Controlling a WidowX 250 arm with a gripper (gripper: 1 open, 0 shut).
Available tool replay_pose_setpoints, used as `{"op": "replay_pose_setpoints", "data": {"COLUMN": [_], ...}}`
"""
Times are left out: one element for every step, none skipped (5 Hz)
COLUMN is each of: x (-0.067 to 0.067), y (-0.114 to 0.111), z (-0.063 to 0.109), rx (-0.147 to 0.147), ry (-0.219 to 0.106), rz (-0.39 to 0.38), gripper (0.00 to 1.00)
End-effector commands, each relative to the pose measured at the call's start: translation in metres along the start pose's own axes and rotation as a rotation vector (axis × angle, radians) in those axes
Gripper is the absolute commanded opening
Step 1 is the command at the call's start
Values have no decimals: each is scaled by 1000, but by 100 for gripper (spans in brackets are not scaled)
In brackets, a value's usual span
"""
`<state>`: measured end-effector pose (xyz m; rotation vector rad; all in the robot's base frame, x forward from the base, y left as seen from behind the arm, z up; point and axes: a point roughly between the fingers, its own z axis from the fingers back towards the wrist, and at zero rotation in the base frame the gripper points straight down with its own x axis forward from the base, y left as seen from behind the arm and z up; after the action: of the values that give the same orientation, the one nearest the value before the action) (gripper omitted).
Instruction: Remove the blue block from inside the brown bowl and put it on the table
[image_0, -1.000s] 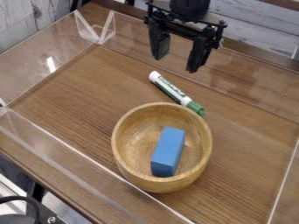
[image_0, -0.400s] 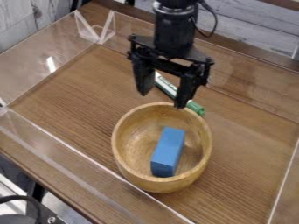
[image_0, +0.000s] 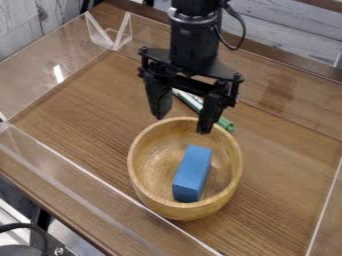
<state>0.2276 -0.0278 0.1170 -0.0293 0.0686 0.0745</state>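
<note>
The black arm is seen coming down from the top of the view, with its gripper (image_0: 183, 107) pointed straight down over the far rim of the brown bowl (image_0: 151, 146). The two black fingers (image_0: 156, 100) are spread wide apart and nothing is held between them.

The blue block (image_0: 193, 172) is found lying inside the bowl, near its middle, untouched, with its long side running from the near rim toward the far rim. The bowl is set on the table (image_0: 80, 105), toward the near right part of it.

Just behind the bowl a white-and-green marker pen (image_0: 214, 114) is laid on the tabletop, largely hidden by the gripper. The table is bordered by low clear acrylic walls (image_0: 54, 60). Dark print is seen on the pen's barrel, but it cannot be read.
</note>
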Motion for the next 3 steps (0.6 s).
{"op": "replay_pose_setpoints", "data": {"x": [-2, -6, -10], "y": [-5, -8, -11], "z": [9, 6, 4], "rx": [-12, -20, -26], "ry": [-50, -52, -50], "rz": [-7, -5, -5], "gripper": [100, 100, 100]}}
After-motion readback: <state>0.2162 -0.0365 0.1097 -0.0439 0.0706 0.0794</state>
